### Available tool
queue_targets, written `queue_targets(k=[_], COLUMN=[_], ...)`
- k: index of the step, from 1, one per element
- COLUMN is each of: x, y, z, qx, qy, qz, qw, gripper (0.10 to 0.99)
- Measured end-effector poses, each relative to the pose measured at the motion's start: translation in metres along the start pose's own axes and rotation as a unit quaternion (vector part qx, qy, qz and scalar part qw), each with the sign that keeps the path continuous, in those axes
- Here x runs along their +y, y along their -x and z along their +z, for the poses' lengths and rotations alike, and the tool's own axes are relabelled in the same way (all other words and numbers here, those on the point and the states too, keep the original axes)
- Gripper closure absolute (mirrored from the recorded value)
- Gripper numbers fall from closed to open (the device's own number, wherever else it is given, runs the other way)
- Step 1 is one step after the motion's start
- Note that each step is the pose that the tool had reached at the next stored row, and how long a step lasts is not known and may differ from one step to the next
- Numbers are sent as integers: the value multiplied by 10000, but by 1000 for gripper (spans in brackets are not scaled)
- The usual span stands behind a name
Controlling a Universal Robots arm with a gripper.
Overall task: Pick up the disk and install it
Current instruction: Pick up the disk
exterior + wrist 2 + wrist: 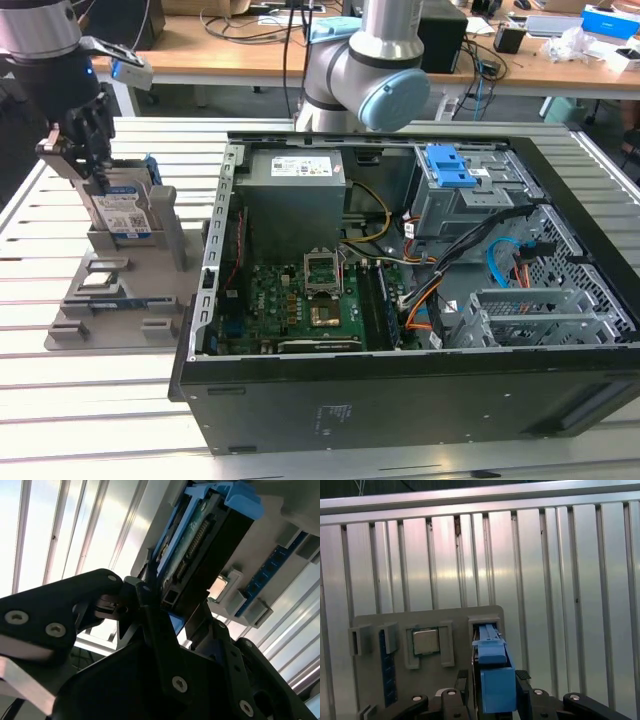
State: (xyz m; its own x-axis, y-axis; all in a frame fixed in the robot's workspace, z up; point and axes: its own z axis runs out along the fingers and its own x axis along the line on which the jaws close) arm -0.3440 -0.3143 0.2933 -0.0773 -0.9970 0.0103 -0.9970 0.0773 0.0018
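I see gripper [95, 172] fingers around disk's [125, 215] upper edge; disk stands upright in grey holder [112, 300] beside the case [400, 405]

Counter [60, 420] and case [400, 420] are viewed from above, at a distance, in the exterior view; the disk [497, 690] is framed close-up in both wrist views.

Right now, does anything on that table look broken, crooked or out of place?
Nothing stands out. The disk stands on edge in its grey holder, with the gripper at its top edge; the open computer case looks orderly.
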Motion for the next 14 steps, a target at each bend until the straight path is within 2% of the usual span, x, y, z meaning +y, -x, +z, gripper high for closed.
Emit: queue_targets(k=[4,10,11,12,14], x=[-31,-32,-32,-33,-33], y=[7,7,7,7,7], z=[50,56,57,57,58], qx=[0,0,0,0,0], qy=[0,-1,-1,-1,-1], qz=[-10,-10,-10,-11,-11], qw=[10000,10000,10000,10000,10000], gripper=[604,604,620,686,722])
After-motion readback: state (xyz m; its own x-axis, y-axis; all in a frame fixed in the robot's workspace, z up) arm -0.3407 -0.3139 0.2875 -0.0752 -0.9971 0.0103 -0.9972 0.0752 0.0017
